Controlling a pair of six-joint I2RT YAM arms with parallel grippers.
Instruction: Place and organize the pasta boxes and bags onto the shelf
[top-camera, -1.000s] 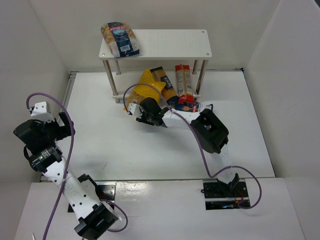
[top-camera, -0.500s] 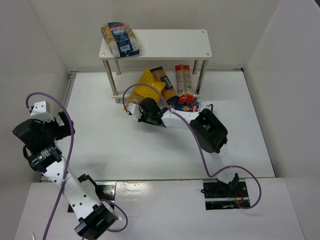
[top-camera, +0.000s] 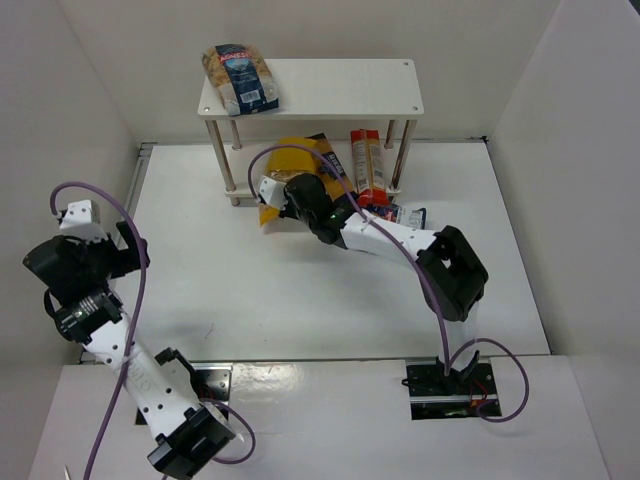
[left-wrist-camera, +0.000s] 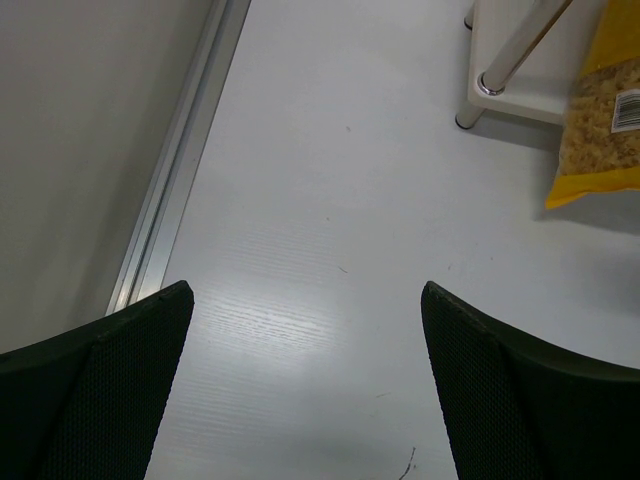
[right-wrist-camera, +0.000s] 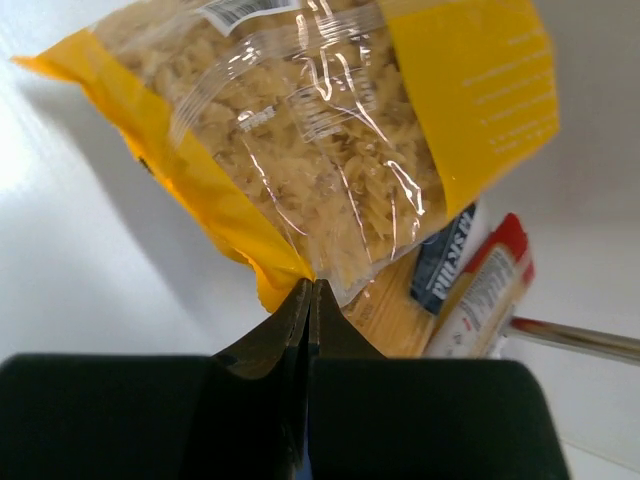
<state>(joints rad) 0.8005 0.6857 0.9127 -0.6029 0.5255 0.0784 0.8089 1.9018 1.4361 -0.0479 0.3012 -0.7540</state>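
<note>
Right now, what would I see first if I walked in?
A bright yellow pasta bag, pinched at its edge by the right pincer, in front of the white shelf. On the shelf's top board, at its left end, lies a clear bag with a dark-blue label.

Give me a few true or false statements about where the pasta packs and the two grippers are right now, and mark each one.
1. The right gripper is shut on an edge of the yellow bag. True.
2. The left gripper is open above the table, holding nothing. True.
3. The clear bag with the blue label lies on the table. False: it lies on the left end of the top board of the shelf.
4. The red-orange spaghetti pack rests on the shelf's top board. False: it lies lower down by the shelf's right legs, sticking out from under the top board.
</note>
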